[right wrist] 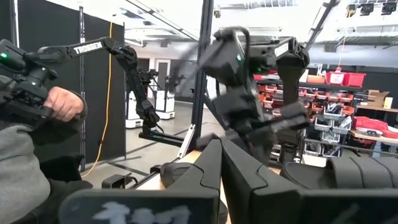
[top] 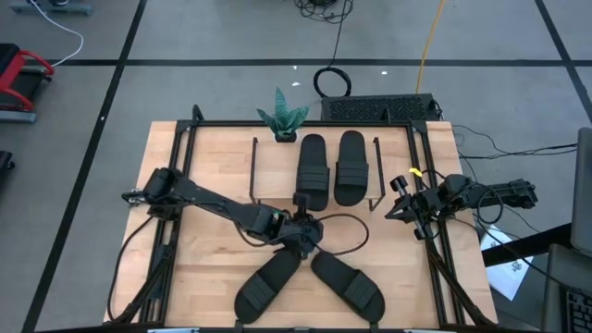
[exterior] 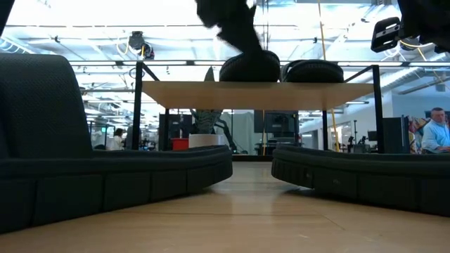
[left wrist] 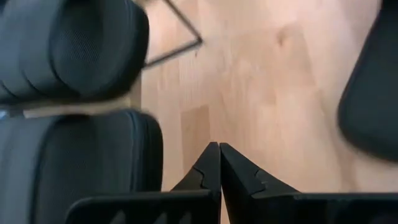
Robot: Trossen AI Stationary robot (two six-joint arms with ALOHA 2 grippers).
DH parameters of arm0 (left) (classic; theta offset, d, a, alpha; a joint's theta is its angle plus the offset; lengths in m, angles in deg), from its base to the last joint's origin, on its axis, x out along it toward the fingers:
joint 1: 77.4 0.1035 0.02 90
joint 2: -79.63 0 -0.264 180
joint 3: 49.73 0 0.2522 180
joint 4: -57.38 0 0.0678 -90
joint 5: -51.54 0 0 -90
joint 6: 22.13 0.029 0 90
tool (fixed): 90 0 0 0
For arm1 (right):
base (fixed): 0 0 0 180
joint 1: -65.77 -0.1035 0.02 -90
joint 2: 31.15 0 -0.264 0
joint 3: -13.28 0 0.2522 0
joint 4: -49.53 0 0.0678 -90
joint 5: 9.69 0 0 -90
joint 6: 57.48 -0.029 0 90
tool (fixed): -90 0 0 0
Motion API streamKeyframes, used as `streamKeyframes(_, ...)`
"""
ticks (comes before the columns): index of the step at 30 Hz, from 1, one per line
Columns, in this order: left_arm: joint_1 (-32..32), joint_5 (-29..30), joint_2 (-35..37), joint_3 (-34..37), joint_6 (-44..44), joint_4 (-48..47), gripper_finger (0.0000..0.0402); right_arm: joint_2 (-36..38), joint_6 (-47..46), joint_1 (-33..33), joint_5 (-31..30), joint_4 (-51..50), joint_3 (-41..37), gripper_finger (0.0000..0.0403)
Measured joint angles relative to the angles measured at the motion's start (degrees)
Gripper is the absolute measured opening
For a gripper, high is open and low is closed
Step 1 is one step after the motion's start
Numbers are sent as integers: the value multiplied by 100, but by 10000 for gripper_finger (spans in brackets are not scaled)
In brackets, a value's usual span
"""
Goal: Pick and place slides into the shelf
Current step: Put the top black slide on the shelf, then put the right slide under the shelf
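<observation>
Two slides (top: 328, 166) lie side by side on the shelf (top: 277, 171) in the upper centre of the high view; two more (top: 310, 282) splay on the surface at lower centre. The left gripper (top: 301, 231) hangs between shelf and loose pair, jaws together and empty. The right gripper (top: 402, 208) waits at the right edge, jaws together. Half done, I judge: next, opening over a loose slide's strap.

slides (top: 313, 170): matte blk, ribbed | shelf (top: 277, 162): light wood, thin blk metal
</observation>
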Motion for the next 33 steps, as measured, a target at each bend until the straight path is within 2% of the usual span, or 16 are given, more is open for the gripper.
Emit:
streamKeyframes(7, 257, -10, -6, 140, -40, 13, 0, 0, 41, 0, 0, 0, 0, 0)
streamKeyframes(18, 259, -47, 21, 140, 67, 44, 0, -2, 41, 2, 0, -2, 0, 0)
streamKeyframes(22, 214, -580, 33, 140, 272, 41, 0, -2, 41, 0, 0, -2, 0, 0)
streamKeyframes(26, -89, -1056, 205, 140, 659, -69, 0, -2, -22, 1, 84, -66, 0, 0)
streamKeyframes(30, -570, -1088, 576, 140, 938, -77, 0, -2, 155, -1, 693, -125, 0, 0)
streamKeyframes(33, -925, -1111, 909, 144, 1223, -123, 0, -1, 195, -1, 754, -122, 0, 0)
